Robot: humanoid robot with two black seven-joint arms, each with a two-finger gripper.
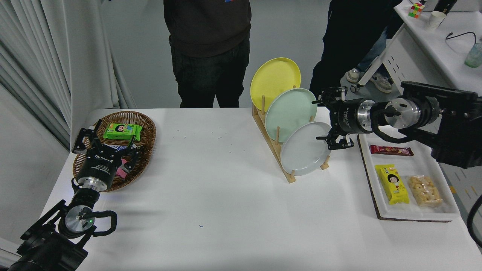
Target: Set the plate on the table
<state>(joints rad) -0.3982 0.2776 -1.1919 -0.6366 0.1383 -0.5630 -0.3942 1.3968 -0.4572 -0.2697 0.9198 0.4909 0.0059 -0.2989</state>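
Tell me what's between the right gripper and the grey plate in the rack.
Nothing visible. The right gripper is open beside the grey plate's upper right rim, with only a small gap between them. The mint plate stands behind the grey one in the wooden rack, off that path.

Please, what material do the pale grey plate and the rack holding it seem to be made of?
The round pale grey plate looks like matte plastic or melamine, perhaps glazed ceramic: even colour, soft dull sheen, no pattern. The light-brown pegged rack looks like unpainted wood: pale tan dowels and rails, though grain is too small to see.
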